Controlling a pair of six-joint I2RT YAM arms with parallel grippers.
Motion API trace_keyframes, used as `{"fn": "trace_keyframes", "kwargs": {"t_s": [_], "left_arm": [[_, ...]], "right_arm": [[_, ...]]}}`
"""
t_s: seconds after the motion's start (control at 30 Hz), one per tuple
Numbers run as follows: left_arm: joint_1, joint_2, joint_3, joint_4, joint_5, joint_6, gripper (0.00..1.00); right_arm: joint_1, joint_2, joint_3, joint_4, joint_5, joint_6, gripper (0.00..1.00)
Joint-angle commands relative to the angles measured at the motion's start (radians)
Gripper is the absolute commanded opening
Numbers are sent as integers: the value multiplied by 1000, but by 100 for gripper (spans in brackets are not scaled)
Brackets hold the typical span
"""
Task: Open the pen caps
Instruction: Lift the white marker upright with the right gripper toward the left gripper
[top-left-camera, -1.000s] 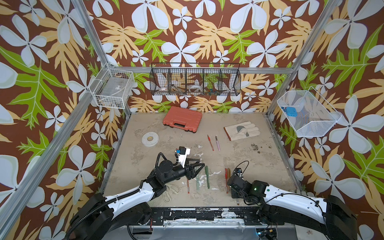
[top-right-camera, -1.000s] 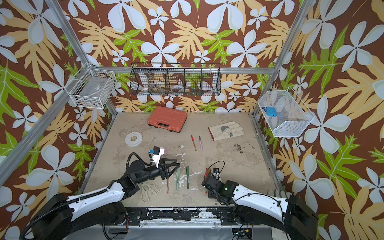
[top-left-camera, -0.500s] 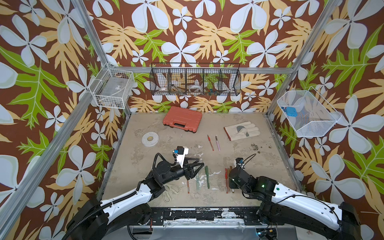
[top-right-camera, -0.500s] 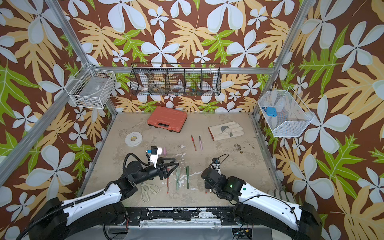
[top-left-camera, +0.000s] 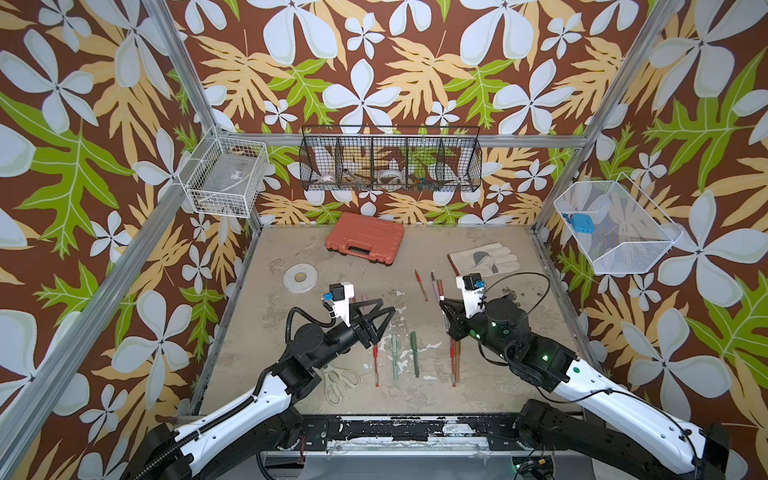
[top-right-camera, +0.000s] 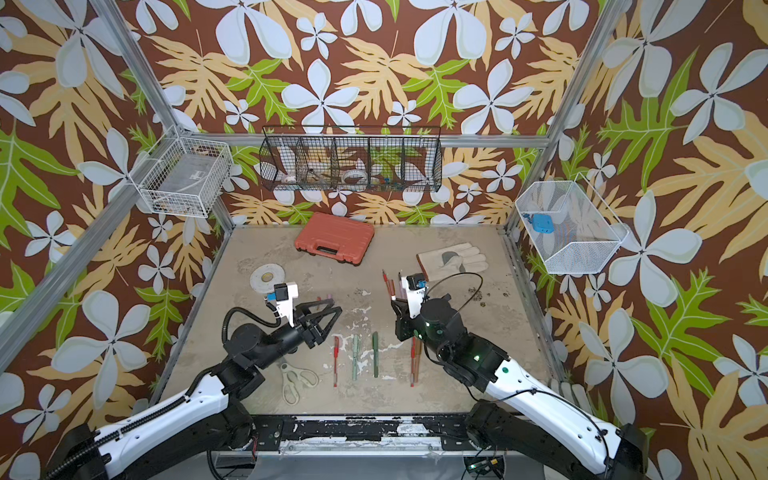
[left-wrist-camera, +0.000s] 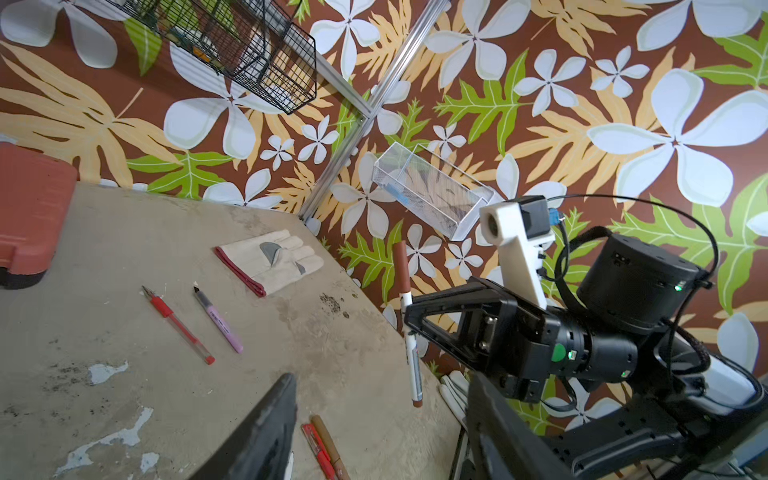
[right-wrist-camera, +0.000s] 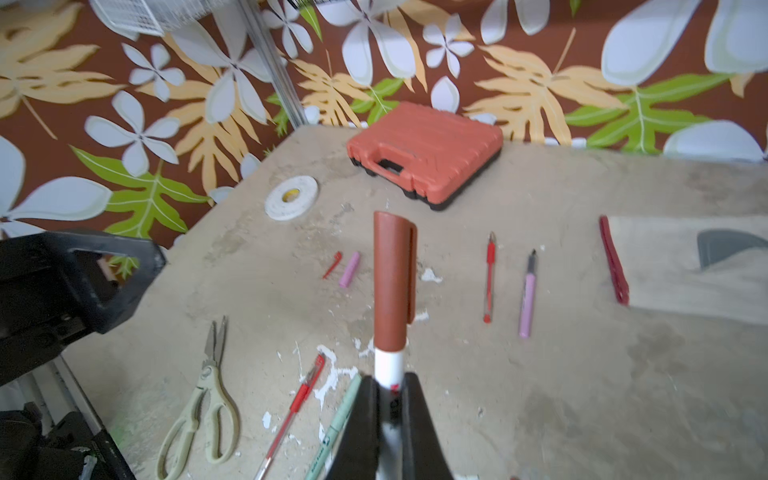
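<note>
Right jaws pinch brown-capped marker (right-wrist-camera: 392, 299), clip (right-wrist-camera: 411, 274) seen only from right wrist, left jaws apart, empty

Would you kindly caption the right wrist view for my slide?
Right gripper shut on a marker, brown cap on; red cap and pink cap lie on the table.

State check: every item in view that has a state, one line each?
left tool: open, empty
right tool: shut on brown marker
brown marker: cap on
far red pen: uncapped
far pink pen: uncapped
red cap: off, loose on table
pink cap: off, loose beside it
tool case: closed
scissors: slightly open
</note>
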Motion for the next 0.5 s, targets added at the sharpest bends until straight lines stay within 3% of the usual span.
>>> {"fn": "trace_keyframes", "kwargs": {"t_s": [0.0, 0.2, 0.47], "left_arm": [[6, 54, 59, 35, 17, -26, 66], [6, 147, 59, 166, 126, 43, 65], [6, 162, 12, 216, 160, 75, 65]], "right_arm": [[-43, 17, -10, 187, -263, -80, 9], [-48, 62, -61, 303, -444, -127, 9], [-49, 82, -127, 383, -555, -149, 9]]}}
